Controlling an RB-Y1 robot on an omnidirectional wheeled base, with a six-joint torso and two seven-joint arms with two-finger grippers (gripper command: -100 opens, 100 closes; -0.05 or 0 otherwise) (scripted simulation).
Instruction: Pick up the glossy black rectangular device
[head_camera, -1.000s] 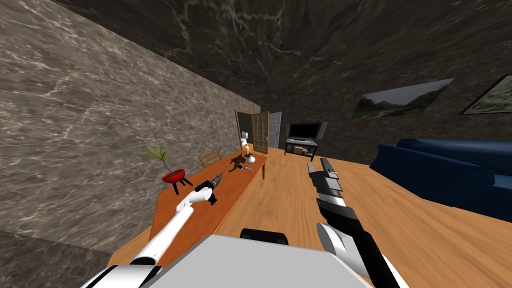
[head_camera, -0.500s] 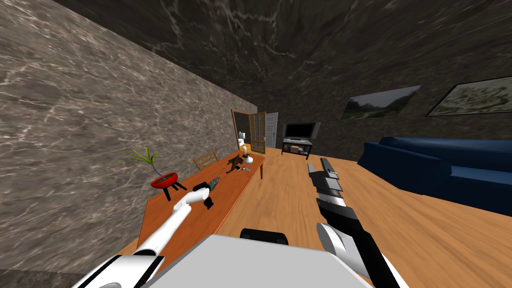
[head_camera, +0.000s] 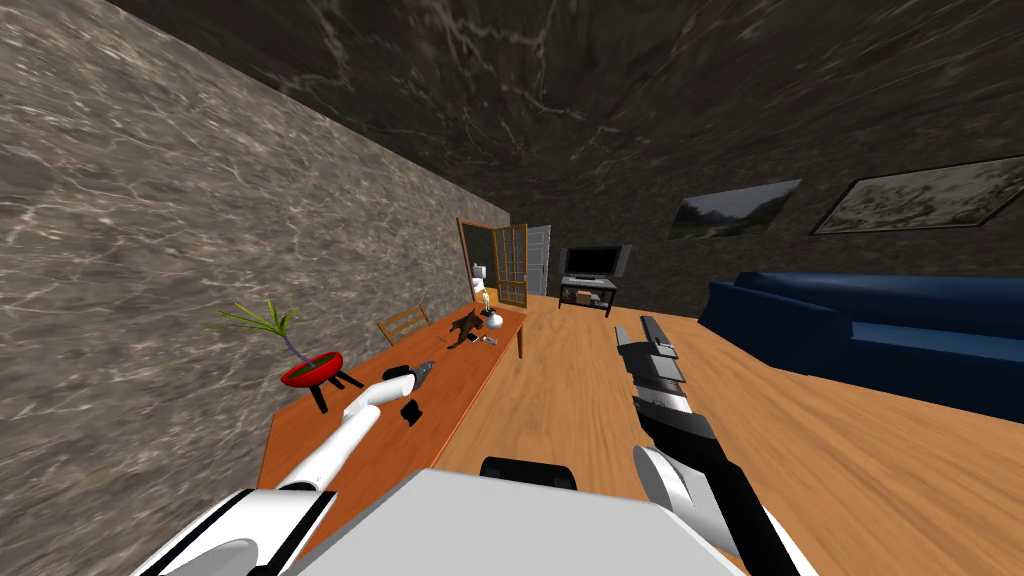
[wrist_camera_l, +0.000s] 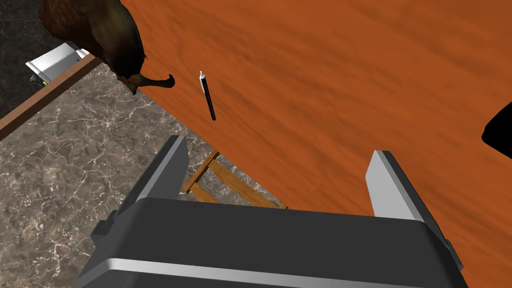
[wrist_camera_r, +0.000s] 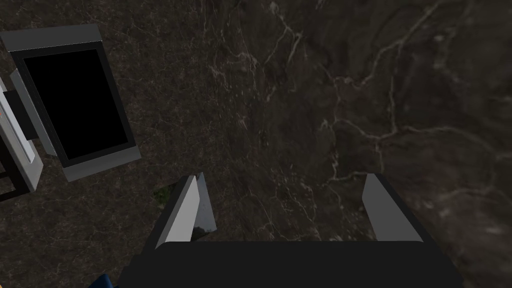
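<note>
Since a second ago your head camera has swung, sliding the long orange-brown wooden surface (head_camera: 455, 385) leftwards in view, while the left claw (head_camera: 426, 369) stays above it. Its two fingers stand wide apart, pinching nothing and touching nothing. The small flat glossy black device (head_camera: 409, 411) lies on the surface just beside that wrist, short of the fingertips. You probably need to draw the claw back and turn it until the device sits between the fingers, then lower squarely before closing. The right claw (head_camera: 648, 332) hangs over the floor, spread and empty
</note>
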